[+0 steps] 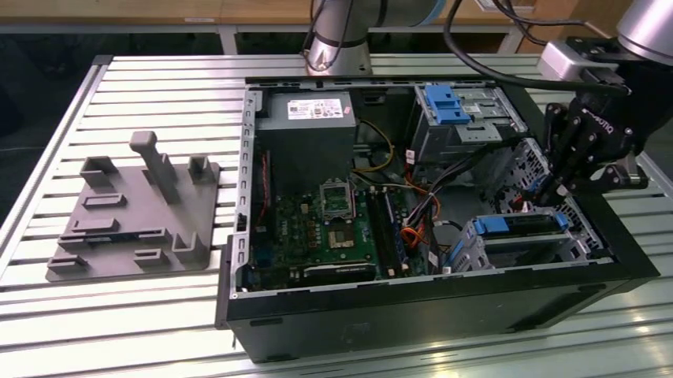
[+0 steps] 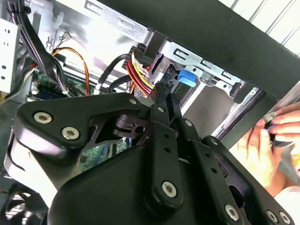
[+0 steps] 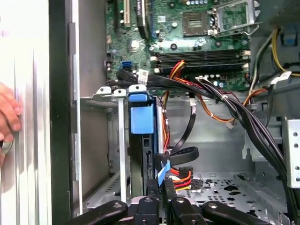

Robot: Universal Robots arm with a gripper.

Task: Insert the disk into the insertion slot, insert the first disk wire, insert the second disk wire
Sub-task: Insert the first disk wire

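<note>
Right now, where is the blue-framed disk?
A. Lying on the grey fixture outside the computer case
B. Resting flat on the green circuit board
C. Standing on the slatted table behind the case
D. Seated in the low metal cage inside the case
D: in the first wrist view the disk sits between the walls of the low metal cage, blue handle outward, inside the computer case.

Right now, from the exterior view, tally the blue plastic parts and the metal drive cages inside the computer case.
Blue plastic parts: 2 (the latch and the end handle of the disk)
Metal drive cages: 2 (the taller cage bearing the latch and the low insertion slot holding the disk)
Total: 4
</note>
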